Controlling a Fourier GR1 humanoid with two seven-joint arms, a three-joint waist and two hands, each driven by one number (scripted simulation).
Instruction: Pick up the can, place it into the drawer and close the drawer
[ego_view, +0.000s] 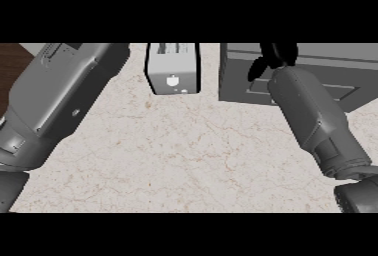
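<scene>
Right hand over the drawer unit

The right hand (272, 59) hangs above the grey drawer (310, 75); its finger state cannot be told. No can shows. A toaster (173, 67) stands left of it on the tabletop (177, 150).

Bare surface (177, 150) lay open before the toaster (173, 67); the grey drawer unit (325, 75) stood just right of it.

counter (184, 155): pale veined marble | toaster (173, 67): white, far edge | floor (15, 55): dark wood, upper left
</scene>
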